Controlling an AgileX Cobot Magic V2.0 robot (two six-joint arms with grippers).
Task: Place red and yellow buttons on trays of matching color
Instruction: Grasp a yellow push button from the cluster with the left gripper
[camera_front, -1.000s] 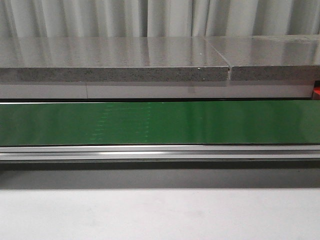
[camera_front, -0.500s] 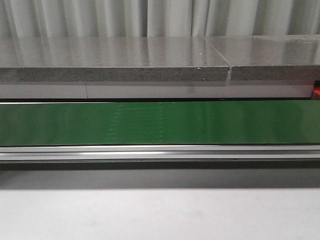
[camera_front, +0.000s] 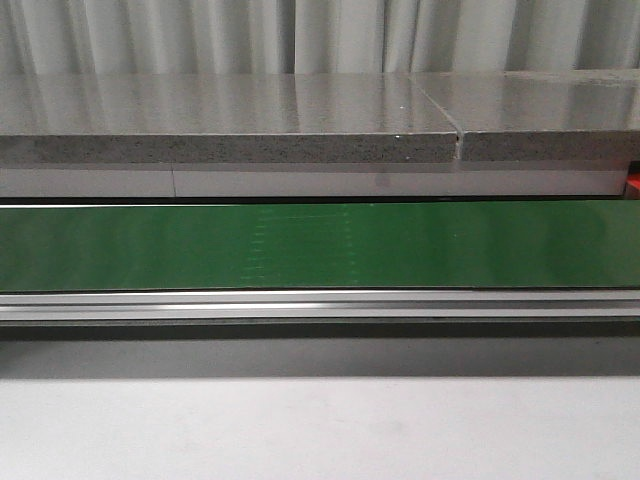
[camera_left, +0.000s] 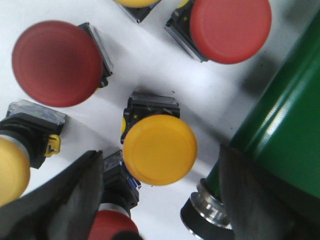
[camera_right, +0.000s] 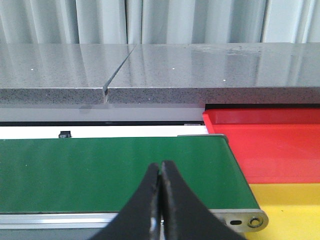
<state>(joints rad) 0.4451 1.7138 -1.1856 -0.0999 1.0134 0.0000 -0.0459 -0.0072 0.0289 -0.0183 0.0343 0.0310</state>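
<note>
1. Two fingers of my left gripper (camera_left: 159, 200) are spreading wide, straddling a yellow button (camera_left: 160, 149) lying on the white surface (camera_left: 150, 70) between them, untouched.
2. My right gripper (camera_right: 160, 200) is pinching fully closed on nothing, hovering before the green conveyor belt (camera_right: 110, 170), beside the red tray (camera_right: 270, 145) and yellow tray (camera_right: 295, 210).

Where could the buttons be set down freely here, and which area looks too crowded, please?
The green belt is bare along its visible length. The red tray and yellow tray beside its end show nothing on them. Around the left hand it is crowded: a yellow button sits between its fingers, red buttons close by.
</note>
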